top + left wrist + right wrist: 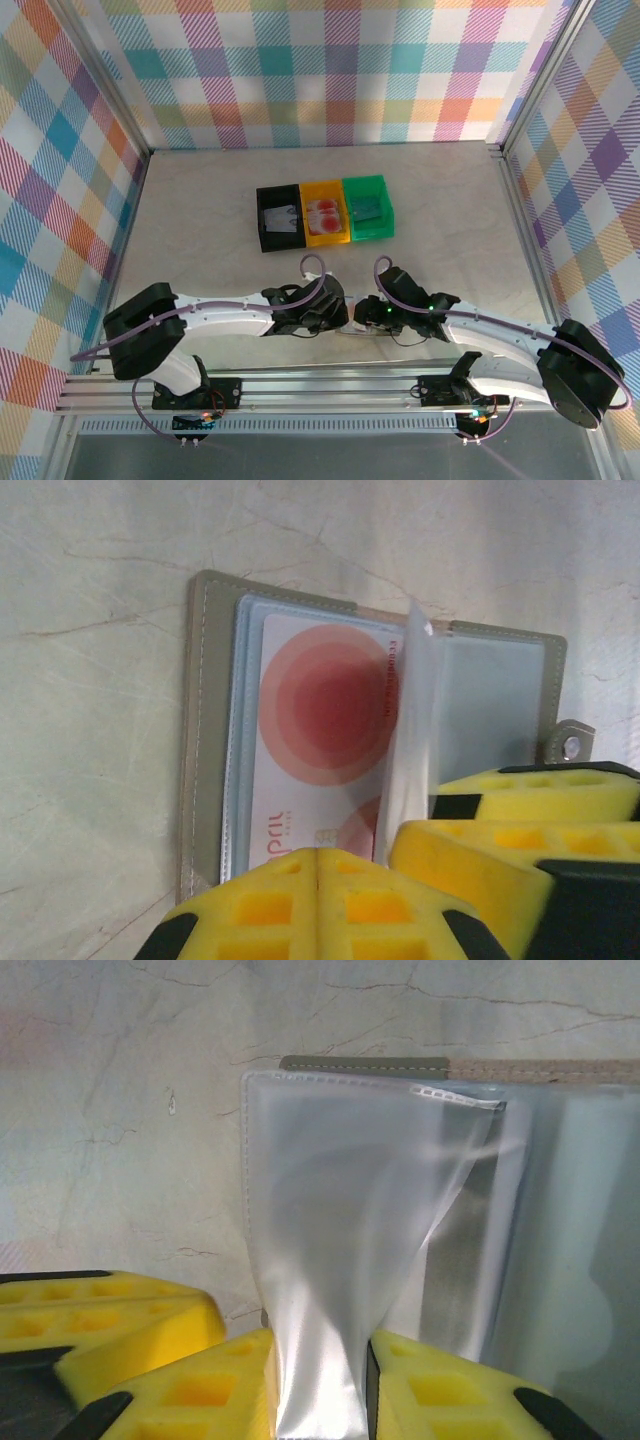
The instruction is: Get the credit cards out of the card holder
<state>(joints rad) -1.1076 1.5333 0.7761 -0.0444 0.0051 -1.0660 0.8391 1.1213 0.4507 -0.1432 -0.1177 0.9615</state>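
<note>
Where the card holder (205, 730) lies open and flat on the pale marbled table (90, 600), a grey-brown stitched border is seen framing pale blue-grey plastic pockets. A credit card (320, 710), white with red and pink concentric circles, is lodged in the left pocket, its lower edge covered by yellow finger pads. Just right of it a clear sleeve (410, 740) is lifted upright from the spine, and a small snap tab (570, 745) juts from the holder's right edge.

Seen from above, the left arm (220, 315) is stretched low from its base toward the table's middle, and the right arm (500, 340) is laid out likewise from the other side, so that the two wrists nearly meet over the holder, well apart from the black bin (280, 242), yellow bin (328, 238) and green bin (372, 232) farther back.

The left gripper (318, 865) is pressed together, pads meeting at the card's lower edge; whether the card is pinched between them cannot be told. The right gripper (320, 1365) is clamped on the clear sleeve, which is gathered and creased between its pads.
</note>
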